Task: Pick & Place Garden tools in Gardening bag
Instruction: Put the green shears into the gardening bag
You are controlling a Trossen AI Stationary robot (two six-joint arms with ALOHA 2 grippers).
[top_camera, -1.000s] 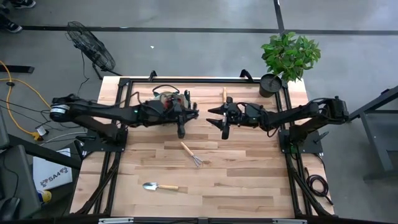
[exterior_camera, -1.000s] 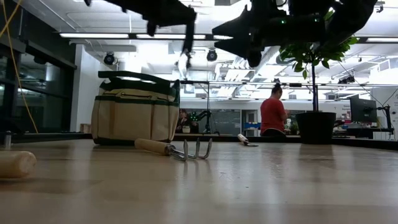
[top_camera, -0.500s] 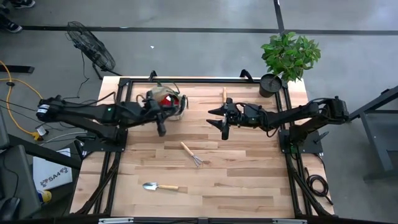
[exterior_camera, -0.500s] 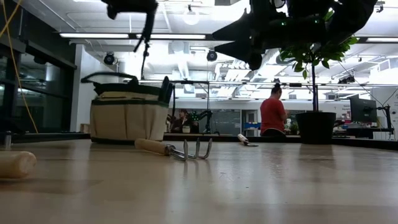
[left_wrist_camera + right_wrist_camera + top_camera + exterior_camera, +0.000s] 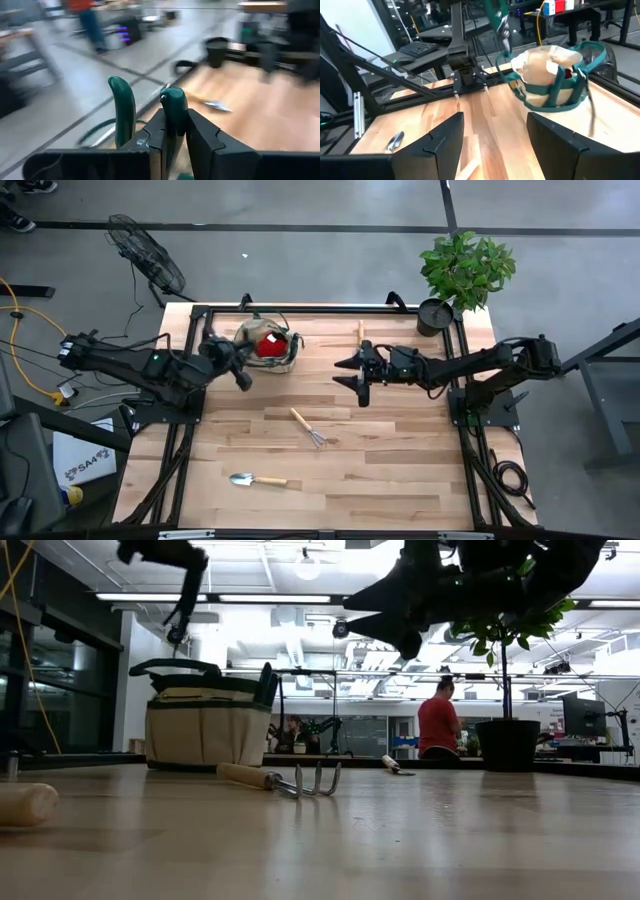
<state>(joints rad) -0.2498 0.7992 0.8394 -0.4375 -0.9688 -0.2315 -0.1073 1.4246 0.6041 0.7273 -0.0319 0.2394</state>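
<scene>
Near the bench's far edge | gardening bag (image 5: 266,345) sitting with red spray bottle (image 5: 267,345) inside | I'm holding left gripper (image 5: 240,379) beside it, fingers closed on green-handled shears | right gripper (image 5: 355,372) hovering mid-bench, fingers open for hand rake (image 5: 308,427) | trowel (image 5: 256,479) waiting near front edge.

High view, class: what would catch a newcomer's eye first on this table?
The gardening bag at the table's far left, something red showing inside. The left gripper holds green-handled shears beside it; the right gripper hovers open mid-table. A hand rake and trowel lie nearer the front.
</scene>
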